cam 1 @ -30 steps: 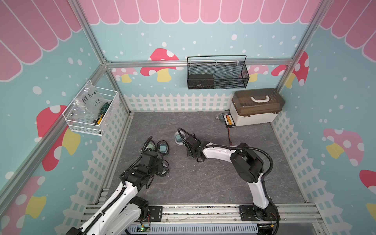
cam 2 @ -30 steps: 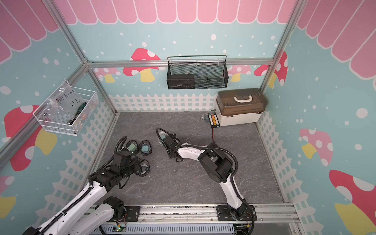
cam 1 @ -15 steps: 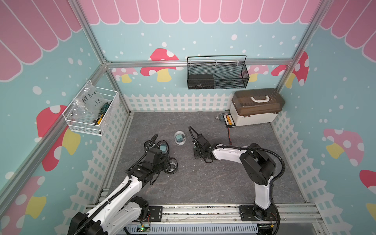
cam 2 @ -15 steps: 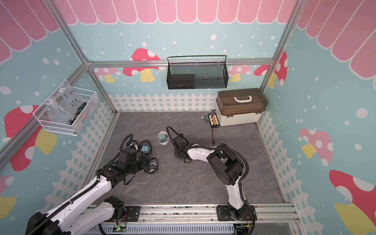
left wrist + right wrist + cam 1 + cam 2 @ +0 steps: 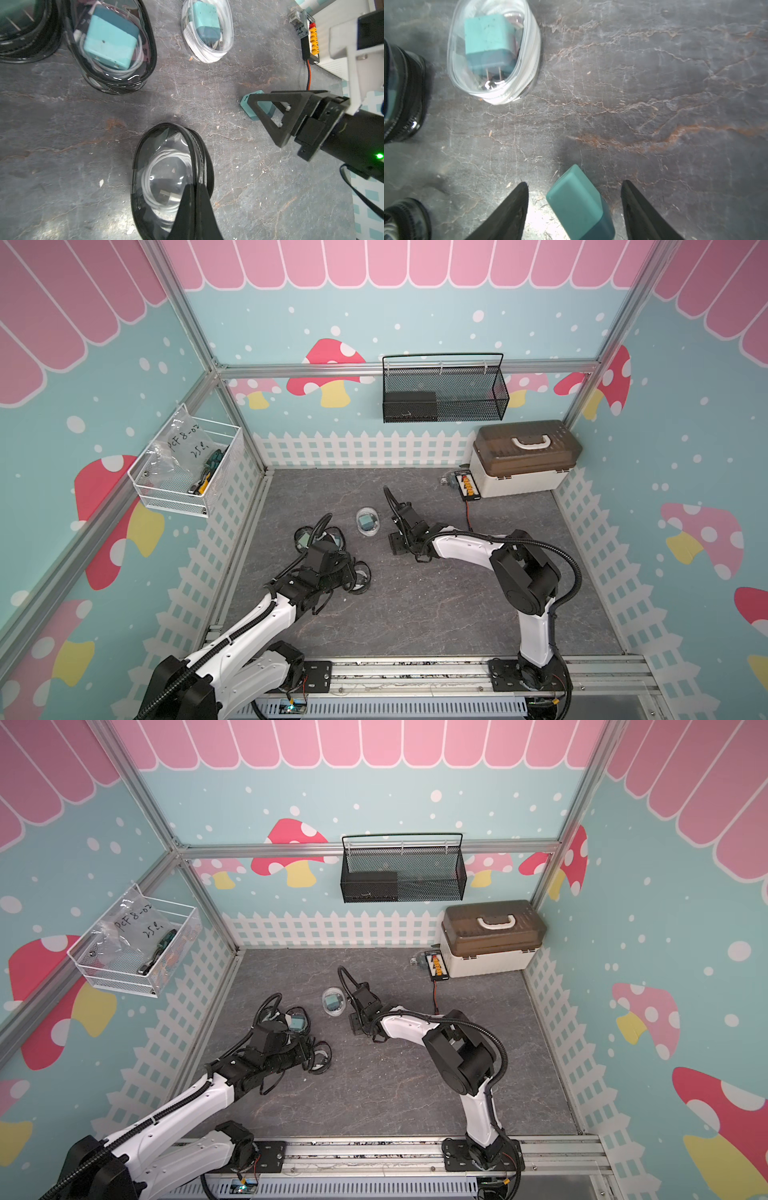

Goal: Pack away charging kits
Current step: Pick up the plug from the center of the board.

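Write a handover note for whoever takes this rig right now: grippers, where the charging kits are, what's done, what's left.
Left gripper: shut, at the rim of the cable-only pouch; unclear whether it pinches the rim.
Right gripper: open, jaws either side of the loose teal charger on the table, not touching it.
Done: the clear pouch and one black-rimmed pouch each hold a charger and cable.
Left: grasp the loose charger, probably for the cable-only pouch. The third black pouch is hard to see into.
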`<state>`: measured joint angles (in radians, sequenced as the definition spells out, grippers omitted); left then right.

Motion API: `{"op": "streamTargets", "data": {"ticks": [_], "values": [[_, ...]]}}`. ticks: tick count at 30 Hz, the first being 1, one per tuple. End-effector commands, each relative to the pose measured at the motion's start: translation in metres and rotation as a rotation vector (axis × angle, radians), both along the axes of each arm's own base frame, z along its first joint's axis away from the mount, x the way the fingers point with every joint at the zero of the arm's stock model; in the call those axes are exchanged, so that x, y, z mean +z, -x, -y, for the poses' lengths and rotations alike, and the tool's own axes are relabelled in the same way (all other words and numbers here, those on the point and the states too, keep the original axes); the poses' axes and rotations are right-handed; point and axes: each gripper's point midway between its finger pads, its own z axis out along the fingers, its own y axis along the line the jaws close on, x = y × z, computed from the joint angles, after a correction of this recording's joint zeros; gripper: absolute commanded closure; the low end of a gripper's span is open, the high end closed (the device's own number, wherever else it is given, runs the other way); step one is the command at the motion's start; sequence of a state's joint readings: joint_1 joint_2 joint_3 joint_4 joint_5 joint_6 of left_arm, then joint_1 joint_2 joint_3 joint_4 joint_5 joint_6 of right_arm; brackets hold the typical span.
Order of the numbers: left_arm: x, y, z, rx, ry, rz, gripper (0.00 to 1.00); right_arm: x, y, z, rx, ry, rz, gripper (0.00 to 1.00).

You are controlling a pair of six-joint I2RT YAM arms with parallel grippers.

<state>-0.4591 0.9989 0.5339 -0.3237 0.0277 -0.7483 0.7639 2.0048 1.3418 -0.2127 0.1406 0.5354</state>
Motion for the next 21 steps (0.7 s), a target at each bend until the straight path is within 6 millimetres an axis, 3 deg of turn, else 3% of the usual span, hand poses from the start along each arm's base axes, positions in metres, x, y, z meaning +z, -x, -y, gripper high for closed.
{"op": "streamTargets", "data": {"ticks": [1,11,16,17,21], "values": [[0.019,-0.01,0.008,-0.009,0.025,0.054,1.0,-0.015,0.003,-0.004,0.054,0.03,-0.046,0.37],[0.019,-0.013,0.015,-0.025,0.03,0.057,1.0,-0.008,0.01,0.006,0.0,0.01,-0.056,0.76],[0.024,-0.015,0.028,-0.057,0.052,0.087,1.0,0.005,0.024,0.011,-0.033,-0.096,-0.086,0.87],[0.026,-0.016,0.033,-0.065,0.059,0.101,1.0,0.023,0.028,0.01,-0.036,-0.168,-0.066,0.88],[0.046,-0.018,0.063,-0.117,0.08,0.185,1.0,0.055,0.052,0.001,-0.03,-0.428,-0.072,0.87]]}}
